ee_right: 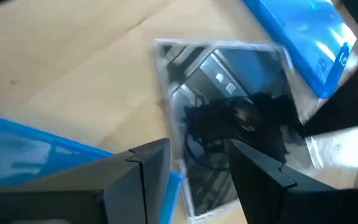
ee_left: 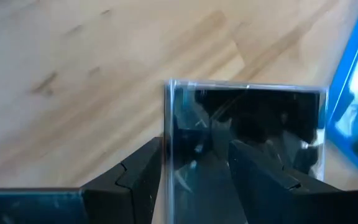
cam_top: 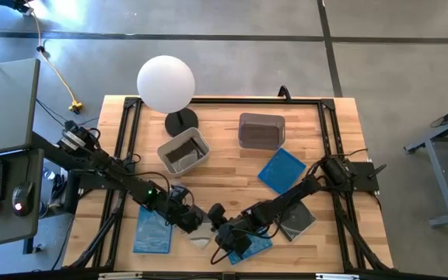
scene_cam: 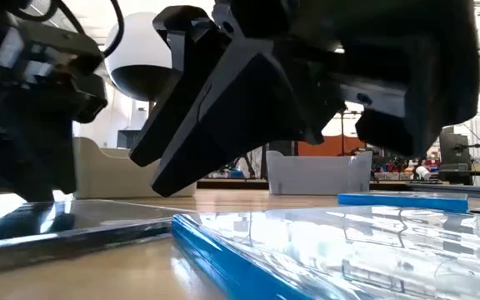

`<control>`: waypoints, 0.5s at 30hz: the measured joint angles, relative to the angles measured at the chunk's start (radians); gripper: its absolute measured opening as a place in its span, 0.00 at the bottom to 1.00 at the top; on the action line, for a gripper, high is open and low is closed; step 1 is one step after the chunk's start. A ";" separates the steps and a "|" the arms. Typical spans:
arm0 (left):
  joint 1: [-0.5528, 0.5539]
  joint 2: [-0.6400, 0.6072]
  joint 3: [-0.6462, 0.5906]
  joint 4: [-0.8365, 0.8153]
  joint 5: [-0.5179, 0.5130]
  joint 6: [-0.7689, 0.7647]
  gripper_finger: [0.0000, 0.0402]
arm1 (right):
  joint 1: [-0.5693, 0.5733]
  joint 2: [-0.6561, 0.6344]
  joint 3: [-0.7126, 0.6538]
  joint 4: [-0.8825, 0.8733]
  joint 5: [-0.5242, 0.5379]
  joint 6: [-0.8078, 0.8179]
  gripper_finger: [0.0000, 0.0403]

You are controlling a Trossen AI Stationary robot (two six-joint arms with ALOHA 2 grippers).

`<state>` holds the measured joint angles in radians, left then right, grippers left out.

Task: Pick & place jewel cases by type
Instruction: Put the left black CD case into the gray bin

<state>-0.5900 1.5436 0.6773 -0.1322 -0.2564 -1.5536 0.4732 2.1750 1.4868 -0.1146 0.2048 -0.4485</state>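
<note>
Jewel cases lie across the lower half of the wooden table (cam_top: 224, 167) in the high view. Three blue ones can be counted there: one flat at lower left (cam_top: 152, 231), one tilted right of centre (cam_top: 281, 169), one low at centre (cam_top: 253, 246) partly under the right gripper, and none of them stacked on another as far as can be seen. One dark shiny case (cam_top: 295, 221) lies at lower right under the right arm, and one clear reflective case (cam_top: 200, 237) lies bottom centre, between the two grippers. That makes five or six cases visible; a firmer count cannot be had because the arms hide part of the surface.

Two grey tubs stand in the upper half: one (cam_top: 183, 151) left of centre with something dark inside, one (cam_top: 261, 130) right of centre. A white globe lamp (cam_top: 166, 84) stands at upper left of the table.

Left gripper (cam_top: 195, 222) reaches in from the left to the bottom centre; its wrist view shows the fingers (ee_left: 138, 180) spread apart over the clear case's edge, not pinching it. Right gripper (cam_top: 225, 235) comes in from the right, just beside the left one, its fingers (ee_right: 143, 171) likewise parted above the same clear case and the blue one beside it, holding nothing.
</note>
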 joint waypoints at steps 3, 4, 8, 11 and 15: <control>0.001 0.000 0.000 -0.002 0.014 -0.003 0.45 | -0.005 0.000 0.000 0.000 0.001 -0.001 0.39; 0.001 0.001 0.000 -0.002 0.019 -0.003 0.45 | -0.009 0.004 0.000 0.000 -0.007 -0.001 0.39; 0.000 0.024 0.003 0.012 0.018 -0.003 0.45 | -0.022 0.038 0.001 0.009 -0.045 -0.026 0.39; 0.000 0.037 0.003 0.014 0.018 -0.016 0.45 | -0.016 0.053 0.002 0.009 -0.015 -0.110 0.39; 0.000 0.038 0.002 0.016 0.017 -0.028 0.45 | -0.006 0.056 0.002 0.014 0.013 -0.212 0.39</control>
<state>-0.5896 1.5814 0.6798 -0.1163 -0.2392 -1.5819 0.4675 2.2307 1.4883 -0.1005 0.2180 -0.6610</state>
